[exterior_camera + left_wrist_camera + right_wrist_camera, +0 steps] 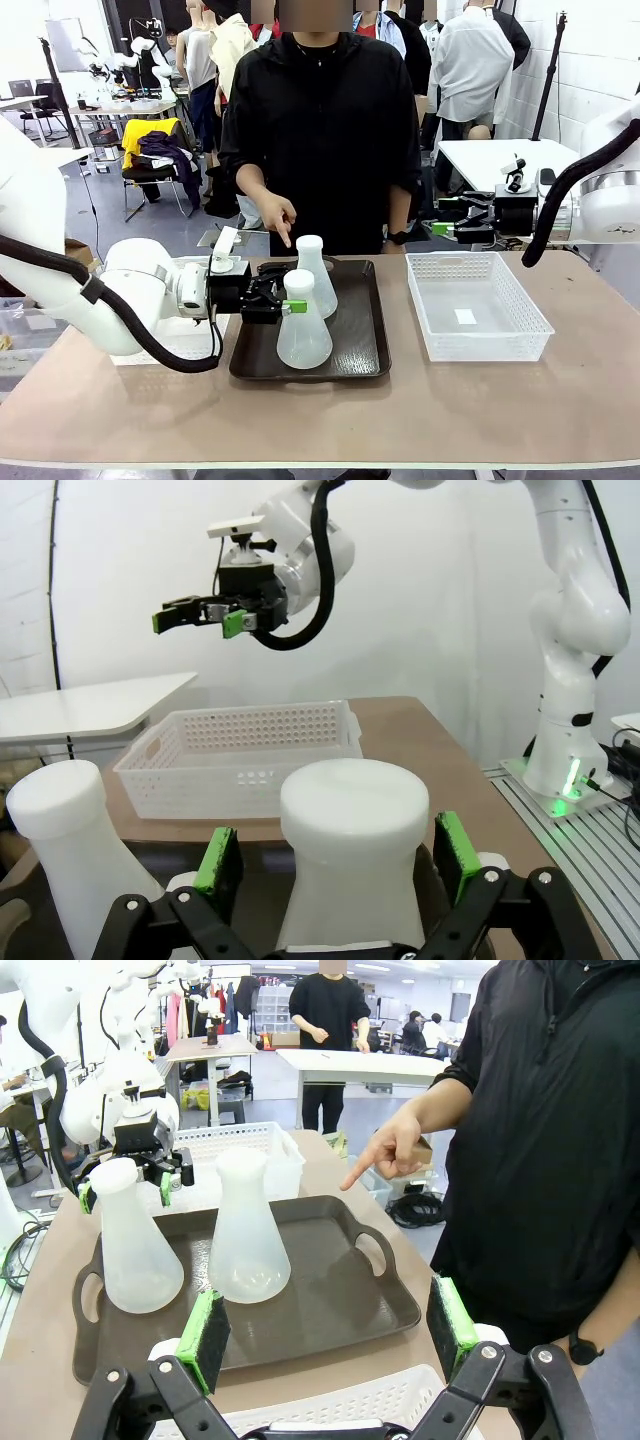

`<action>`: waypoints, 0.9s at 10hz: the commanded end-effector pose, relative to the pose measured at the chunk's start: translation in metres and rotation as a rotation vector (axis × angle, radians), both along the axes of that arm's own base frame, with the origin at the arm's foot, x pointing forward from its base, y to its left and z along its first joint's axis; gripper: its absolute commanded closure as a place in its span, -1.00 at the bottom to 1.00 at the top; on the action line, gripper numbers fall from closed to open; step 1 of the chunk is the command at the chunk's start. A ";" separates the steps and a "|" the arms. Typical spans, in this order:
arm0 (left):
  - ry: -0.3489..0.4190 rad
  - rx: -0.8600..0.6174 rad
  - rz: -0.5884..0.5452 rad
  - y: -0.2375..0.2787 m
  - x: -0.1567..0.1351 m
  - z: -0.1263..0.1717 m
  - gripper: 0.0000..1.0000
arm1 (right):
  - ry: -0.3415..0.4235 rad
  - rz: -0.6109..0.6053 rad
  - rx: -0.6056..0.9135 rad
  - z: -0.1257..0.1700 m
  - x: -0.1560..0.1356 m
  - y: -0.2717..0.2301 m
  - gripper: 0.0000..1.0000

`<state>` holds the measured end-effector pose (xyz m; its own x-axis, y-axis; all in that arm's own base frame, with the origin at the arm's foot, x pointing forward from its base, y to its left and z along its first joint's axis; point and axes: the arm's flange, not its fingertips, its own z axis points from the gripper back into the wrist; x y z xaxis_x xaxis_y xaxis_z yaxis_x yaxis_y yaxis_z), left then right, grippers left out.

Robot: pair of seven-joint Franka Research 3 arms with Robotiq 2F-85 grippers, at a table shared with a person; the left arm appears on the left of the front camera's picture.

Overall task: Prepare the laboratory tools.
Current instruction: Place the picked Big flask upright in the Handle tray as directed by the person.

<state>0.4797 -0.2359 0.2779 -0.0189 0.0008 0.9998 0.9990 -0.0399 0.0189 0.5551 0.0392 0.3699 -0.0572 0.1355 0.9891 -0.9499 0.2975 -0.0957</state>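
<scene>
Both flasks are standing upright on the brown tray: near flask at the tray's front, far flask just behind it. Left gripper is sitting w/ jaws wide around the near flask's neck, pads apart from it. Right gripper is hanging wide, holding nothing, beyond the tray's right side. Flasks are looking light, stiff, smooth plastic, prob. slippery; neck is the best hold. Person's hand is pointing over the tray's far edge; white basket is sitting right of the tray.

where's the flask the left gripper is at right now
In the front view the nearer flask stands upright on the dark tray, left of the white basket, its neck between the left gripper's open fingers, with the second flask behind.
</scene>
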 end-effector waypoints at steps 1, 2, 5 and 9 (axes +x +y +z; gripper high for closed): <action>0.019 0.061 -0.023 0.010 -0.005 0.011 -1.00 | 0.009 0.010 -0.010 0.001 0.001 0.001 -1.00; 0.000 0.000 0.000 0.000 0.000 0.000 -1.00 | 0.009 0.010 -0.010 0.001 0.001 0.001 -1.00; 0.000 0.000 0.000 0.000 0.000 0.000 -1.00 | 0.009 0.010 -0.010 0.001 0.001 0.001 -1.00; 0.000 0.000 0.000 0.000 0.000 0.000 -1.00 | 0.009 0.010 -0.010 0.001 0.001 0.001 -1.00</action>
<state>0.4785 -0.2335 0.2786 -0.0053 -0.0165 0.9998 0.9988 -0.0496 0.0044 0.5551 0.0392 0.3699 -0.0572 0.1355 0.9891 -0.9499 0.2975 -0.0957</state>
